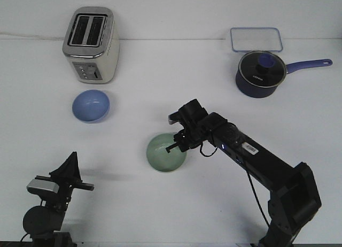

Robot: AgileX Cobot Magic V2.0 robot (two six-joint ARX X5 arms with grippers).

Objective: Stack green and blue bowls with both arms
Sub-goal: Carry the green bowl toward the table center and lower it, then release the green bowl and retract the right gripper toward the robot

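Left arm: folded low at the near left edge of the table, well apart from the green bowl and nearer the viewer than it.
Left gripper: it points upward as a dark wedge; whether its fingers are spread or pressed together cannot be told from here.
Right arm: it rises from the near right corner and reaches leftward and away, ending at the green bowl; a white label sticker and a loose cable show along it.
Right gripper: it sits at the far right rim of the green bowl, one dark finger lying over the bowl's inside; whether it pinches the rim cannot be told.
Green bowl: the landmark, upright on the table near the middle, pale mint.
Blue bowl: farther back and well to the left of the green bowl, upright, standing alone.
Toaster: beyond the blue bowl, far left of the green bowl, just behind the blue one.
Saucepan: far back and to the right of the green bowl, dark blue, glass lid on, handle pointing right.
Clear container: just behind the saucepan, farthest from the green bowl.
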